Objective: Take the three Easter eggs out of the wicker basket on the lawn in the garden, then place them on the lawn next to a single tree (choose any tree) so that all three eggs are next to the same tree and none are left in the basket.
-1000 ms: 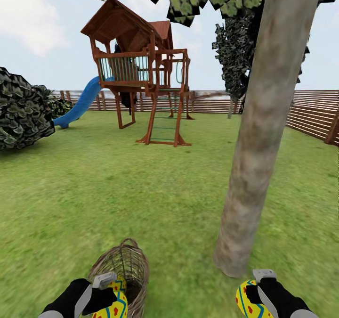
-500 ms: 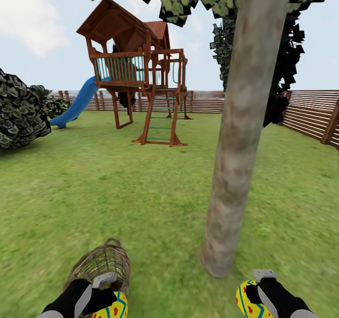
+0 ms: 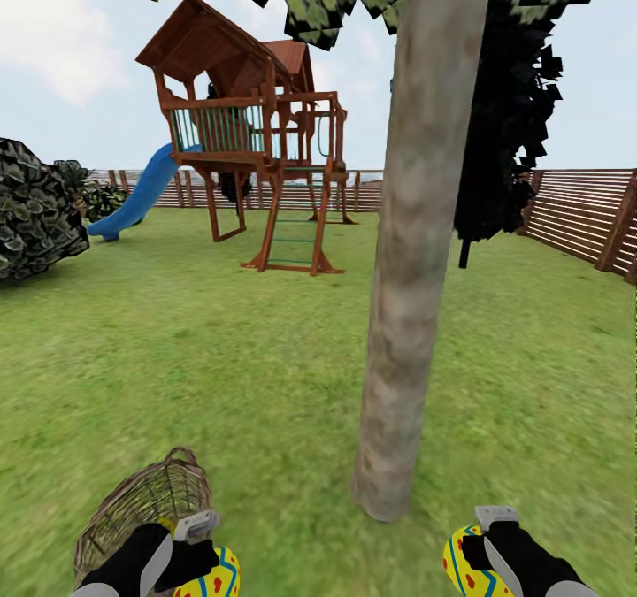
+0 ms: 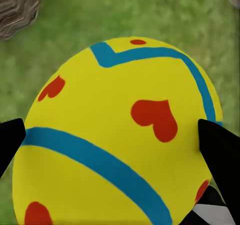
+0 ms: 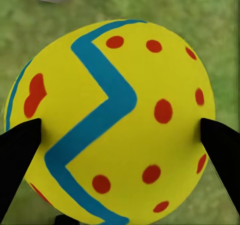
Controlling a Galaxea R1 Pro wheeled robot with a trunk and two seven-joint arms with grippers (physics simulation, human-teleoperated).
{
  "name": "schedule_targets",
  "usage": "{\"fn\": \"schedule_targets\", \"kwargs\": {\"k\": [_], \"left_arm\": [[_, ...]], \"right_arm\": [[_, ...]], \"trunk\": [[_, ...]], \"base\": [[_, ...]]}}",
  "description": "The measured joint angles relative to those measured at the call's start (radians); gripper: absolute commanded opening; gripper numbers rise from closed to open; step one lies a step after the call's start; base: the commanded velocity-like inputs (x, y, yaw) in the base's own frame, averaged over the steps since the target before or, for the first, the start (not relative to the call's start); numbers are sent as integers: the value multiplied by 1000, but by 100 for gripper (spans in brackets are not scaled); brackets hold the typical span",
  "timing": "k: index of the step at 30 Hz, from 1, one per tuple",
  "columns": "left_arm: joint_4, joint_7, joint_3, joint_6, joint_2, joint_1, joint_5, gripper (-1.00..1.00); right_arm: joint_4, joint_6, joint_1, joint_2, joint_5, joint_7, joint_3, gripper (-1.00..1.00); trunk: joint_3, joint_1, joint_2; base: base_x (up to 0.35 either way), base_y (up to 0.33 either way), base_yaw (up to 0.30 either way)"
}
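We hold one egg [image 3: 211, 577] pinched in our left gripper [image 3: 202, 551] and another egg [image 3: 467, 566] in our right gripper [image 3: 478, 548], low in frame beside the tree [image 3: 409, 261], neither set on the lawn [image 3: 221, 349] yet, the basket [image 3: 141, 501] lower left.

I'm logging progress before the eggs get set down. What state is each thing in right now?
Left hand: shut on egg in left hand, held above the lawn.
Right hand: shut on egg in right hand, near the tree.
Wicker basket: standing upright.
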Motion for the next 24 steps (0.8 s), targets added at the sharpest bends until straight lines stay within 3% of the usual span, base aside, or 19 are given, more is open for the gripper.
{"fn": "schedule_targets", "kwargs": {"k": [14, 24], "left_arm": [[-1, 0, 0, 0, 0, 0, 1, -100], [-1, 0, 0, -23, 0, 0, 1, -100]], "right_arm": [[0, 0, 0, 0, 0, -1, 1, -100], [0, 0, 0, 1, 0, -1, 2, -100]], "trunk": [[0, 0, 0], [0, -1, 0]], "base": [[3, -330, 0], [252, -199, 0]]}}
